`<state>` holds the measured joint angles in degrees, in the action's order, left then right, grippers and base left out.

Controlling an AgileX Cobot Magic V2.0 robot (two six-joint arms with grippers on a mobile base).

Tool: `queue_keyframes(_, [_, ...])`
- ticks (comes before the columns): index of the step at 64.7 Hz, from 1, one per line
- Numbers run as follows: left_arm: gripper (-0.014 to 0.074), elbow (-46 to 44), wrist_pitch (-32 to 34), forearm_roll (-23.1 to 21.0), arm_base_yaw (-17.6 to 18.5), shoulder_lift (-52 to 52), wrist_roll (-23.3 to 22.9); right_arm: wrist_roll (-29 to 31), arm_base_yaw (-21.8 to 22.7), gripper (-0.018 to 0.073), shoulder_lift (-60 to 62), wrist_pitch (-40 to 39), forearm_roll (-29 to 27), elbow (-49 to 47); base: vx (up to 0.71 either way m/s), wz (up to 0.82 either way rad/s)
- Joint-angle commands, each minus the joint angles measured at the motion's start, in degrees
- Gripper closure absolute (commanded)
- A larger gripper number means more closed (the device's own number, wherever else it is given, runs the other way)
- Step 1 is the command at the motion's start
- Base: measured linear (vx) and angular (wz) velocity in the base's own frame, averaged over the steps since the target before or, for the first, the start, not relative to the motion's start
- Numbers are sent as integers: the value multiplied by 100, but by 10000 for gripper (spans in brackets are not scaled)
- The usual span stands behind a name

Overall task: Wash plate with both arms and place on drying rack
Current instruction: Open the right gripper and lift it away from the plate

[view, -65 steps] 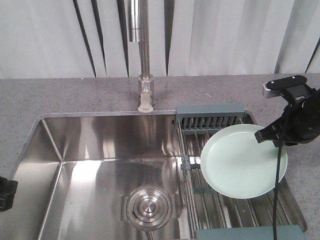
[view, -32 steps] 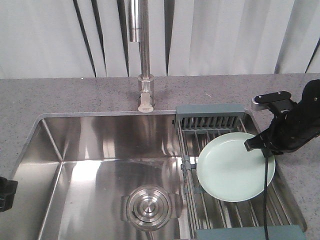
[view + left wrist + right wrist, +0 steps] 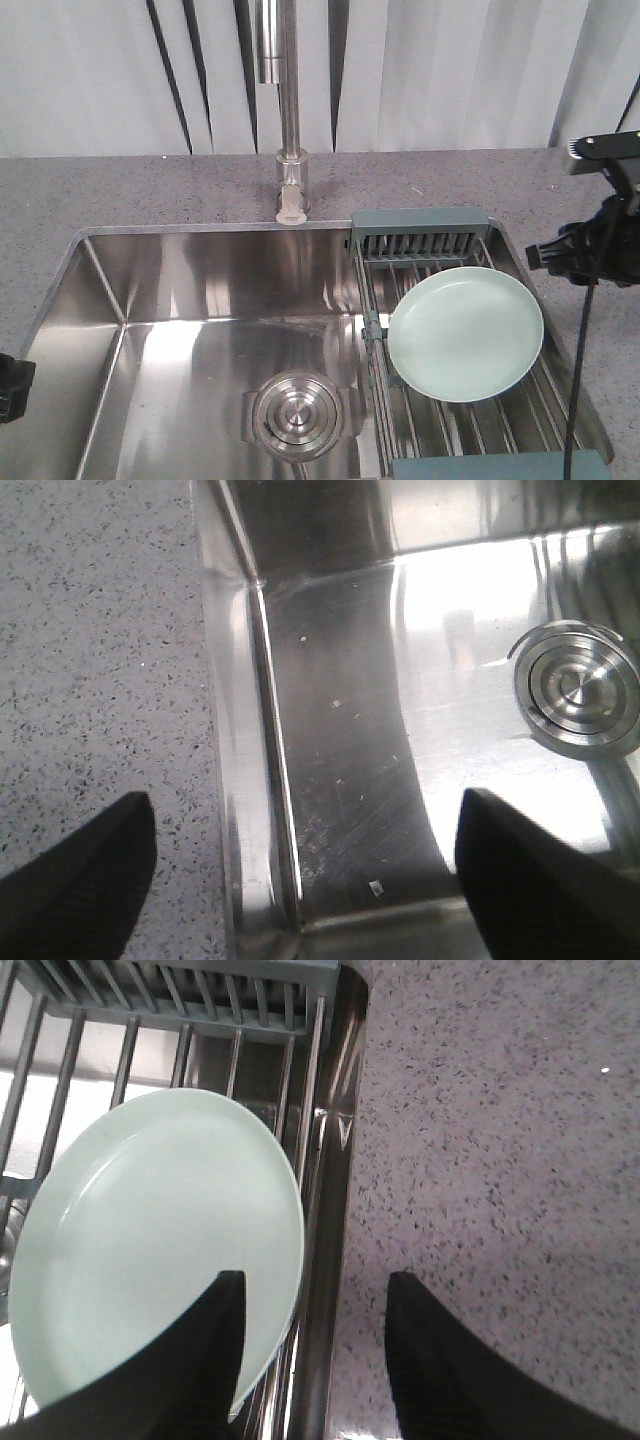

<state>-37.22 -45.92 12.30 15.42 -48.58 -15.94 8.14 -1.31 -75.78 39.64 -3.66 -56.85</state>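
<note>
**On the drying rack (image 3: 420, 232), the plate (image 3: 465, 333) lies free**

Over the speckled counter (image 3: 500, 1160), the right gripper (image 3: 310, 1360) stands open and empty, its fingers (image 3: 215, 1360) parted above the edge of the sink (image 3: 200, 280). Just beside it the plate rests on the rack's rods, near the comb end. Across the basin, the left gripper (image 3: 300, 880) gapes wide over the left wall, holding nothing.

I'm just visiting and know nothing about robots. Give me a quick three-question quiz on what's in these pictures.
1. True or false: the plate lies on the rack.
2. The right hand is: A) open, clear of the plate; B) shut on the plate.
3. Fill in: the round steel drain sits in the floor of the ____.
Key: 1 true; 2 A; 3 sink.
</note>
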Motion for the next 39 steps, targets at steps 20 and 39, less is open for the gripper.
queue_keyframes(20, [10, -158, 302, 67, 23, 37, -53, -318, 24, 222, 3268, 45, 76, 1377, 0, 0])
queue_keyframes(39, [10, -158, 302, 67, 23, 37, -53, -318, 24, 222, 4804, 454, -21, 2147, 0, 0])
